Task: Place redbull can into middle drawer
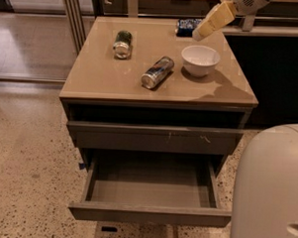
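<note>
Camera view shows the redbull can lying on its side on the brown cabinet top, near the middle and just left of the white bowl. The can is not in the drawer yet.

The gripper hangs up in the air at the back right, above the far side of the bowl. It is well away from the redbull can. The gripper is open.

I think the job is at its very start: reaching for the can. Next, the gripper needs to come forward and to the left, go down over the can, and grab it across its thin body. Then it can carry it over the front edge and down.

The middle drawer is pulled out below, and its flat grey floor is bare, so there is room for the can. The drawer front with small pale scratches sits above it, pushed in.

The bowl is close to the can, so the gripper might bump it. A round can may roll if nudged. A green can lies further left and a dark blue can lies at the back; those are the wrong ones. The robot's white body shows at the bottom right.
</note>
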You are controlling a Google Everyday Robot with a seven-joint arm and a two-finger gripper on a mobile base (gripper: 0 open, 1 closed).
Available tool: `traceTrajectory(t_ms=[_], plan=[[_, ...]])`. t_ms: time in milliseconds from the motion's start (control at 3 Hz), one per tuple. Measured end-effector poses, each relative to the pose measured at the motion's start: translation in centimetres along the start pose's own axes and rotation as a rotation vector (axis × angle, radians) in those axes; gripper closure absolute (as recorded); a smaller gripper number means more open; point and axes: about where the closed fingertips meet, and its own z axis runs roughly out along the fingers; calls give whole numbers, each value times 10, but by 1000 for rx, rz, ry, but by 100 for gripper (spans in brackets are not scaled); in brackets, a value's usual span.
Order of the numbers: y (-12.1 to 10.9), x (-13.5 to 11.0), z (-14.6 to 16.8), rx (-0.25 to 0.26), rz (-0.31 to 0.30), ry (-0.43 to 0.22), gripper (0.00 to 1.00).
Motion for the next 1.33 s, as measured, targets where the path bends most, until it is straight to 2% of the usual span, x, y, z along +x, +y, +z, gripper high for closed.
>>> traceTrajectory(t_ms=[333,667,1000,1333], plan=[[-13,-4,5,71,55,0,0],[-14,-13,56,114,185,-14,0],[-10,-16,107,104,319,-76,0],[-12,-17,117,117,344,-99,0]])
